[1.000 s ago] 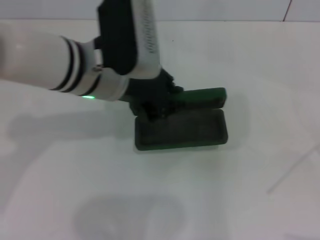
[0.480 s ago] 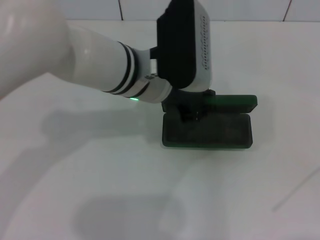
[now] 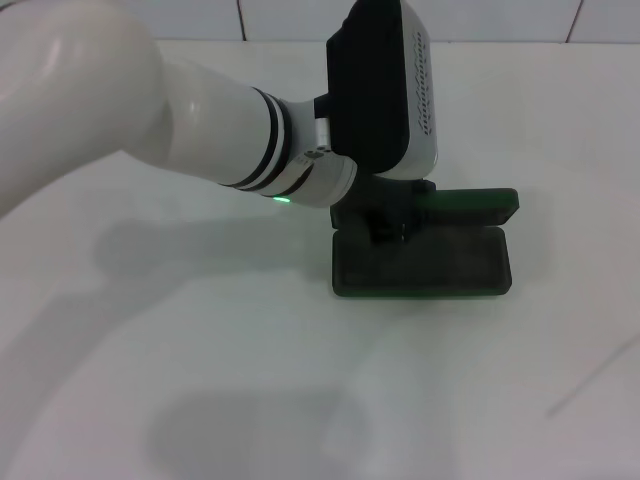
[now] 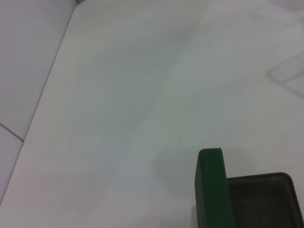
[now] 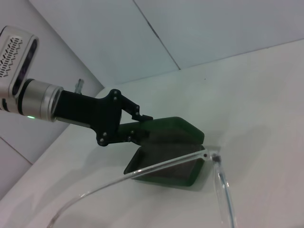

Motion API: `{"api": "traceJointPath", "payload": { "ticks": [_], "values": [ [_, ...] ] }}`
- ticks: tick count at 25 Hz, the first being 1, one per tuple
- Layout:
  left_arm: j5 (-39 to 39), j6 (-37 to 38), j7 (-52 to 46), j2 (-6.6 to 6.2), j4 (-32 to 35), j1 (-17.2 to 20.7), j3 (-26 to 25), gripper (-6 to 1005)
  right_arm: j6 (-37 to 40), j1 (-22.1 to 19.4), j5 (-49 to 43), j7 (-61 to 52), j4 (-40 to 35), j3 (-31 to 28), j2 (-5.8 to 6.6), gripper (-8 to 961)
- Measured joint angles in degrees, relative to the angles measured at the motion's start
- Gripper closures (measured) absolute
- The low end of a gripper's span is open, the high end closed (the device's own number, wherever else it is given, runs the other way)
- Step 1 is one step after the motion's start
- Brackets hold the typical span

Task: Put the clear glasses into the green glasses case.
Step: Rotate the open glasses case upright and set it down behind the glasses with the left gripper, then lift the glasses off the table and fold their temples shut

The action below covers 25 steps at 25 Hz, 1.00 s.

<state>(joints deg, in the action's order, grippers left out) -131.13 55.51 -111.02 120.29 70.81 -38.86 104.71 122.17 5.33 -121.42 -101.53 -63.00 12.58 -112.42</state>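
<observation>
The green glasses case (image 3: 425, 265) lies open on the white table, its lid (image 3: 468, 205) standing up at the back. My left gripper (image 3: 388, 228) is at the case's rear left corner, shut on its edge; the right wrist view shows its black fingers (image 5: 142, 129) clamped there. The left wrist view shows mostly the table, with the case's lid (image 4: 211, 190) and its dark lining at the bottom right. The clear glasses (image 5: 166, 165) hang close before the right wrist camera, above the table and short of the case (image 5: 164, 173). A thin temple (image 3: 590, 378) shows faintly at the head view's right edge. My right gripper is out of view.
The white table (image 3: 200, 330) spreads around the case, with a tiled wall (image 3: 500, 18) behind it. My left arm (image 3: 150, 120) reaches in from the left above the table.
My left arm has swung to the right, and the open case has moved right with the gripper. Over the last half second the shift is small.
</observation>
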Motion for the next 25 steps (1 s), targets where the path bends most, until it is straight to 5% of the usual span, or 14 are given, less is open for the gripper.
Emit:
{"api": "traceJointPath", "payload": {
  "ticks": [13, 18, 25],
  "values": [
    [-0.1, -0.2, -0.2, 0.06, 0.8, 1.0, 0.9, 787, -0.9, 0.2, 0.2, 0.3, 0.8, -1.6, 0.07, 838],
    [-0.1, 0.1, -0.3, -0.09, 2.0, 1.4, 1.5, 616, -0.8, -0.3, 0.1, 0.9, 0.8, -2.0, -0.07, 838],
    [-0.1, 2.5, -2.5, -0.22, 9.6, 4.4, 1.4, 615, -0.5, -0.5, 0.0, 1.6, 0.8, -3.0, -0.17, 838]
  ]
}}
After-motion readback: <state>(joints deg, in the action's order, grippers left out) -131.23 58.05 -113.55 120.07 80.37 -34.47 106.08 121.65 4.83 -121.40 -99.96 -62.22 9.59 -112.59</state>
